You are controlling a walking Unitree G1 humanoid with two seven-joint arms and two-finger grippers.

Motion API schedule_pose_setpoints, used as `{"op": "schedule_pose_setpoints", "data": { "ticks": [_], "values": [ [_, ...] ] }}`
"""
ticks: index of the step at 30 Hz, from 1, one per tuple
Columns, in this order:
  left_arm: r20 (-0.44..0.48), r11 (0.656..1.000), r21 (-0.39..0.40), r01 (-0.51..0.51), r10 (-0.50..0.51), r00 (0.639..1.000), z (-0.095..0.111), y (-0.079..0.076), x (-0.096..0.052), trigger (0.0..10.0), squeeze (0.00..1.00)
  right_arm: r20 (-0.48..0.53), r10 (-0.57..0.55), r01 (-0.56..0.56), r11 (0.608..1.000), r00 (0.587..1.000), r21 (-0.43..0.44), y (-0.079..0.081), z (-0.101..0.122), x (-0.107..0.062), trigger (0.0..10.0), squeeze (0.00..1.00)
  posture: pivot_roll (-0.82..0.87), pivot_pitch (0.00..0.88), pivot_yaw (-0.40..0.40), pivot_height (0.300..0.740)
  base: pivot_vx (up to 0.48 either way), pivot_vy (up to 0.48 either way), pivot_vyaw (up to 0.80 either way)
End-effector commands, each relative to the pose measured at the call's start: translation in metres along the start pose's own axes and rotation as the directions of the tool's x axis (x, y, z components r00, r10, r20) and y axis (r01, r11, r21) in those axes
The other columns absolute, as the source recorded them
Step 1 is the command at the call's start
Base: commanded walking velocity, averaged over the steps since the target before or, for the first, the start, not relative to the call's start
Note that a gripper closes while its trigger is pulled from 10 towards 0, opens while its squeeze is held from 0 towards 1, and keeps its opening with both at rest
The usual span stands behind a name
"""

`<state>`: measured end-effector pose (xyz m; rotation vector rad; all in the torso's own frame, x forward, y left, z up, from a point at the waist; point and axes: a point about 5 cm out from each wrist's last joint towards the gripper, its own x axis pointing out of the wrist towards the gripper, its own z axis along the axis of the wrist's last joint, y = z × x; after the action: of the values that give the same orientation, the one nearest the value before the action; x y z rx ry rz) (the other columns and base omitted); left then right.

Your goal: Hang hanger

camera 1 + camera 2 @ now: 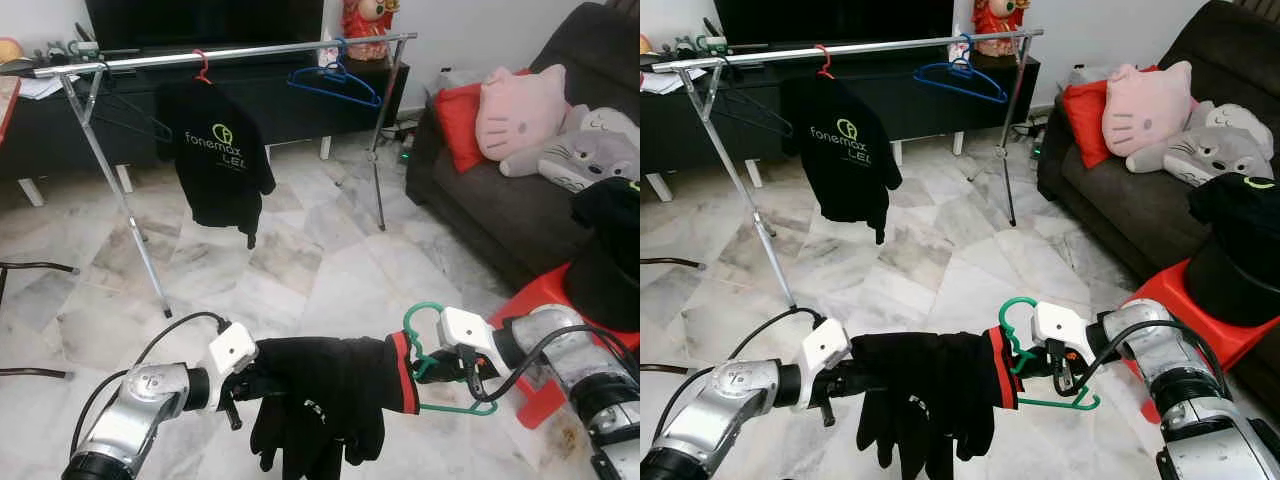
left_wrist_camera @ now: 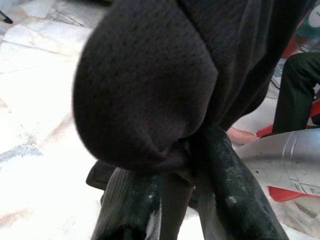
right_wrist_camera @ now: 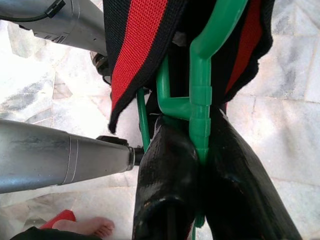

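The green hanger (image 1: pixel 440 370), partly inside a black garment (image 1: pixel 320 400), is hanging low over the floor, well short of the clothes rail (image 1: pixel 230 52). The right gripper (image 1: pixel 440 368) is clamping its neck while the left gripper (image 1: pixel 245 385) is pinching the cloth. Fitting the garment onto the hanger is likely in hand; next, working the hanger further into the garment.

marble floor (image 1: pixel 300 270); dark sofa (image 1: pixel 500 215); black TV cabinet (image 1: pixel 290 100)

Hangers: four, namely one green (image 1: pixel 440 375), one red (image 1: pixel 203 66), one blue (image 1: pixel 335 80), one dark (image 1: pixel 135 115). Black shirts: two, one hung (image 1: pixel 218 155), one held (image 1: pixel 320 400). Rails: one (image 1: pixel 220 52). Sofas: one (image 1: pixel 500 210). Plush toys: two (image 1: pixel 520 105) (image 1: pixel 590 155). Red cushions: one (image 1: pixel 458 120). Bare feet: one (image 3: pixel 92 227).
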<state>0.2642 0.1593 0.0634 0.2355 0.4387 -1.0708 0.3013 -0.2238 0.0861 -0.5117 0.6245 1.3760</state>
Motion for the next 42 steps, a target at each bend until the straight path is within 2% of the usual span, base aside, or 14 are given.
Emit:
{"op": "schedule_pose_setpoints", "data": {
  "ticks": [1,4,5,6,28,34,40,42],
  "values": [
    [-0.015,1.0,0.018,0.01,-0.01,1.0,0.0,-0.001,0.004,10.0,0.0,0.038,-0.009,0.01,0.999,0.999,-0.044,-0.004,0.01,-0.004,0.0,0.0,-0.07,0.0,-0.101,0.74,0.0,0.0,0.0],
    [-0.02,1.0,0.015,0.021,-0.021,1.0,-0.001,-0.002,0.005,10.0,0.0,0.038,-0.007,0.009,0.999,0.999,-0.045,-0.004,0.01,-0.004,0.0,0.0,-0.07,0.0,-0.101,0.74,0.0,0.0,0.0],
    [-0.022,1.0,0.016,0.022,-0.022,1.0,-0.001,-0.002,0.005,7.2,0.0,0.039,-0.008,0.009,0.999,0.999,-0.045,-0.004,0.01,-0.004,0.0,0.0,-0.07,0.0,-0.101,0.74,0.0,0.0,0.0],
    [-0.021,1.0,0.013,0.021,-0.021,1.0,-0.002,-0.003,0.005,0.0,0.0,0.039,-0.007,0.008,0.999,0.999,-0.046,-0.004,0.01,-0.004,0.0,0.0,-0.07,0.0,-0.098,0.74,0.0,0.0,0.0],
    [0.027,0.999,0.007,-0.047,0.047,0.999,0.003,0.007,0.001,0.0,0.0,-0.003,0.012,-0.013,0.999,1.0,-0.038,0.001,0.002,0.003,0.0,0.0,-0.07,0.0,-0.105,0.74,0.0,0.0,0.0],
    [0.028,0.998,0.008,-0.061,0.061,0.998,0.004,0.01,-0.003,0.0,0.0,-0.05,-0.002,0.0,0.999,0.999,-0.044,0.002,-0.002,0.004,0.0,0.0,-0.07,0.0,-0.109,0.74,0.0,0.0,0.0],
    [0.007,0.993,0.01,-0.117,0.117,0.993,0.0,0.018,-0.017,0.0,0.0,-0.23,-0.075,0.059,0.995,0.97,-0.074,0.004,-0.023,0.002,0.0,0.0,-0.06,0.0,-0.11,0.74,0.0,0.0,0.0],
    [0.005,0.991,0.008,-0.133,0.133,0.991,-0.001,0.02,-0.019,0.0,0.0,-0.255,-0.083,0.067,0.995,0.963,-0.071,0.005,-0.028,0.002,0.0,0.0,-0.06,0.0,-0.11,0.74,0.0,0.0,0.0]
  ]
}}
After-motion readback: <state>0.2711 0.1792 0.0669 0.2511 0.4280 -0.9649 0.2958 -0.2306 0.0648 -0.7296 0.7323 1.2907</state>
